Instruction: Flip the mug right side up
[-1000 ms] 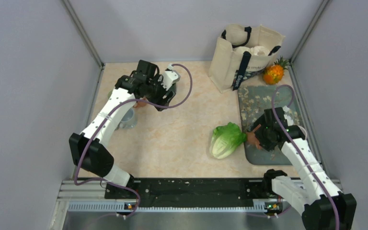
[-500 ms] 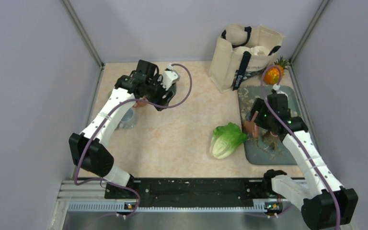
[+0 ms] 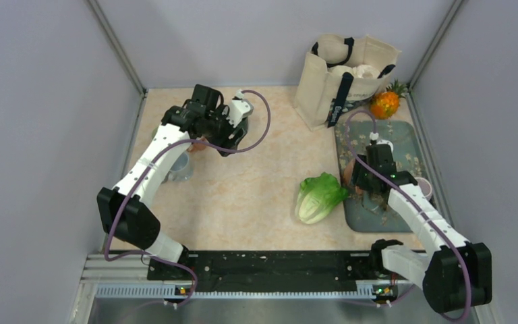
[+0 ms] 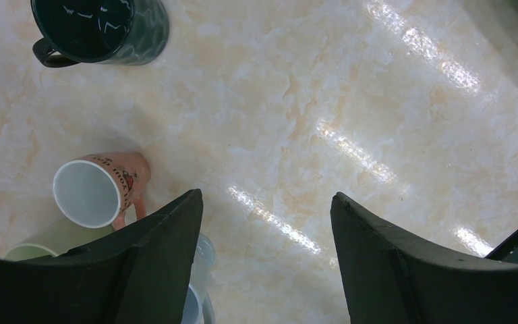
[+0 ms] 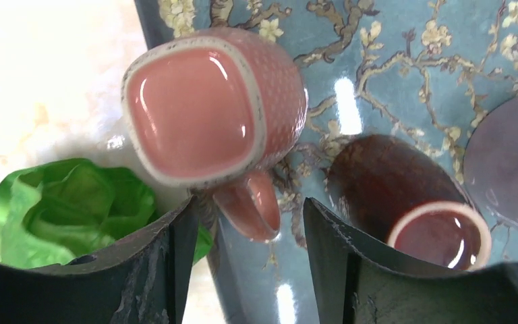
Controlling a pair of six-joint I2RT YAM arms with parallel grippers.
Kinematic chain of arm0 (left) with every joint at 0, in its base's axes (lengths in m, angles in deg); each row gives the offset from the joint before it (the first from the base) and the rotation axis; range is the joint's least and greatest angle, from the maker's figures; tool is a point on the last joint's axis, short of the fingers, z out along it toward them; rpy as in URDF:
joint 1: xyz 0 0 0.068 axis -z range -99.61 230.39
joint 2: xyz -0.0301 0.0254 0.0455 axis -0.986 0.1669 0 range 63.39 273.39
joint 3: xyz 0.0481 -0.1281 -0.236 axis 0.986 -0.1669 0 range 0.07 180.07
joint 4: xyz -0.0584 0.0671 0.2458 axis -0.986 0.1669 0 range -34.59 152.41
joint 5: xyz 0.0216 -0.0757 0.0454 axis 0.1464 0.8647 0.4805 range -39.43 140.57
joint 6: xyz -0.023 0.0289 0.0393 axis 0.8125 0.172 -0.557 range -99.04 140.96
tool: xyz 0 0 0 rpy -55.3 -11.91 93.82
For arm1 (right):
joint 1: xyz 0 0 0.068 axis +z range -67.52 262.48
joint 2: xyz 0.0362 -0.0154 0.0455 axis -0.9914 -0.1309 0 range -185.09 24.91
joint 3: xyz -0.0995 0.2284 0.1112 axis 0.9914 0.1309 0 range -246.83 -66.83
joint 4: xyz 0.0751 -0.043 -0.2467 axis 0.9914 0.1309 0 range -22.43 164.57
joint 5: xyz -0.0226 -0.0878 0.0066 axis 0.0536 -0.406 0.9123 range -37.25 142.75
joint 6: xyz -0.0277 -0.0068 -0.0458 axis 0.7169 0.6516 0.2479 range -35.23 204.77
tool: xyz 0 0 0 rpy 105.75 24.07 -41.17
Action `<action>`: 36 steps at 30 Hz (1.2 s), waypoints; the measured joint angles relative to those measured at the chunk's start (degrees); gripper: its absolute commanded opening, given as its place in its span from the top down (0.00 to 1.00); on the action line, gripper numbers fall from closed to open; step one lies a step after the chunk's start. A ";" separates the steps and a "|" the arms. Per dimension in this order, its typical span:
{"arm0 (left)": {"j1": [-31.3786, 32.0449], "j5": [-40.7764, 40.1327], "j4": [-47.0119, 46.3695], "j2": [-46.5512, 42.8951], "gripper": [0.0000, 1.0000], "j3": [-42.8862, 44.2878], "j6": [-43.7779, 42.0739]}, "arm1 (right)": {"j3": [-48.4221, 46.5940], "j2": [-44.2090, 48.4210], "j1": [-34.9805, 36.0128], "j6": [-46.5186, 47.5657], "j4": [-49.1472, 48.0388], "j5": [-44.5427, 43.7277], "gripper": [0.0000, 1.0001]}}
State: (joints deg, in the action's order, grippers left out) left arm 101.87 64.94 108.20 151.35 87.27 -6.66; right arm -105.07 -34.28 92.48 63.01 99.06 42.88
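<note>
Take the tray [image 3: 408,138] as your reference. The mug [image 5: 202,115] sits on it at its left edge, and a second cup [image 5: 411,202] lies on the tray just to the mug's right. The lettuce [image 3: 317,197] lies on the table just beside the tray's left edge. Behind the tray's far left corner stands the tote bag [image 3: 344,74], with the pineapple [image 3: 384,103] at the tray's far edge, right of the bag. Well to the tray's left, across the table, you have a cluster of mugs [image 4: 98,192].

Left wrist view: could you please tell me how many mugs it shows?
4: a dark green mug at top left, a peach mug at left, a pale green mug at bottom left, a pale blue mug behind a finger. The fingers may hide more.
</note>
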 measured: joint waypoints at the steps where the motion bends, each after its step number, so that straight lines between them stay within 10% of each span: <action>1: 0.00 0.02 0.02 0.00 0.25 0.00 -0.07 | 0.39 -0.59 0.00 0.48 -1.11 -0.33 0.43; 10: 0.00 0.81 0.59 0.00 0.25 0.00 -0.39 | 1.09 -7.61 0.11 4.59 -9.16 -2.14 1.00; 23: -2.14 14.88 7.45 -0.61 0.19 7.76 4.04 | -7.19 -1.77 3.08 5.11 -8.41 -0.46 1.00; 36: -6.32 44.74 -10.47 -4.87 0.15 11.37 33.22 | -5.86 -0.37 15.52 -24.06 -55.49 25.03 1.00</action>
State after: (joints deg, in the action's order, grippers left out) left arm 95.55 109.68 97.73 146.47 98.64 26.57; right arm -110.93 -34.66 108.00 38.95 43.56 67.91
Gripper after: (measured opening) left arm 0.859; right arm 0.155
